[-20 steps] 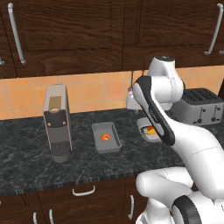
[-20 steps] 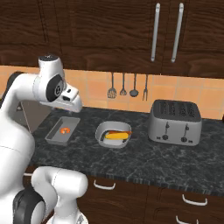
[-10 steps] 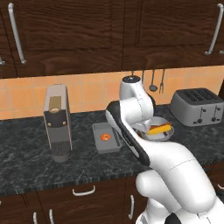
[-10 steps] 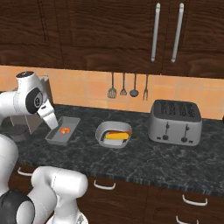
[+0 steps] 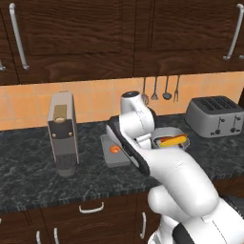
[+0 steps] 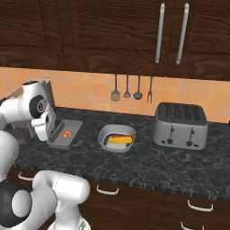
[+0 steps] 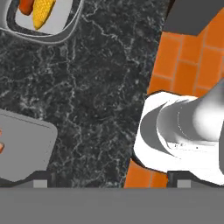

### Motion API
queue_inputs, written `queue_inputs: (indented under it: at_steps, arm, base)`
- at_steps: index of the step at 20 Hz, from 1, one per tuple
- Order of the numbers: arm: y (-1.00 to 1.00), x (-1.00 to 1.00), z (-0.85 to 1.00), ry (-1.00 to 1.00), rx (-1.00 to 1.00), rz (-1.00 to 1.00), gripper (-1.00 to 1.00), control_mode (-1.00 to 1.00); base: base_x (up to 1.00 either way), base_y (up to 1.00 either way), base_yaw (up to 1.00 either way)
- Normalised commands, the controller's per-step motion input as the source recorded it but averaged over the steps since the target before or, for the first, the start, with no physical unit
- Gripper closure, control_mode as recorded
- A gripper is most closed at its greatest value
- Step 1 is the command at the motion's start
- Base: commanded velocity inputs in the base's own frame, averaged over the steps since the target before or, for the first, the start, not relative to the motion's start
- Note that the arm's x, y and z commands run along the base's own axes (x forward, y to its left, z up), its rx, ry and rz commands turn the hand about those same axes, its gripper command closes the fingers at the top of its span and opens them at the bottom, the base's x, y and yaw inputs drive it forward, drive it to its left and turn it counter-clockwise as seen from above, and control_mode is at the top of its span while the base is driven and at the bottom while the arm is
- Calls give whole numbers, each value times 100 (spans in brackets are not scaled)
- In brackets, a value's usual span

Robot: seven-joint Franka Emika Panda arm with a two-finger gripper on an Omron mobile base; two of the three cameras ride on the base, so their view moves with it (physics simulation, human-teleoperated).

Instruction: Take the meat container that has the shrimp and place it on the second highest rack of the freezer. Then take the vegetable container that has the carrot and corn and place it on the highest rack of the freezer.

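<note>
Grey meat container (image 6: 65,134) with its orange shrimp (image 6: 67,133) sits on the dark counter (image 6: 170,166), left of the vegetable dish (image 6: 117,138). Gripper (image 6: 47,127) now swung left, beside the tray's near-left end, wide open, empty. First pickup looks imminent.

The white arm folds low over the counter, its two-finger gripper (image 6: 48,127) pointing downward, jaws spread wide, holding nothing.
</note>
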Motion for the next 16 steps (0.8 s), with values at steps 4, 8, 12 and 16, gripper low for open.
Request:
queue_inputs:
  at_steps: [4,8,12,16]
  arm:
    - [0,22,-39,12,0,-50,-100,-100]
    - [17,6,-41,-2,0,-30,-100,-100]
    - [23,0,-32,-19,0,-14,-100,-100]
    - [14,15,-26,-14,0,-18,-100,-100]
  base:
    - [0,0,0]
    - [0,0,0]
    - [0,0,0]
    - [0,0,0]
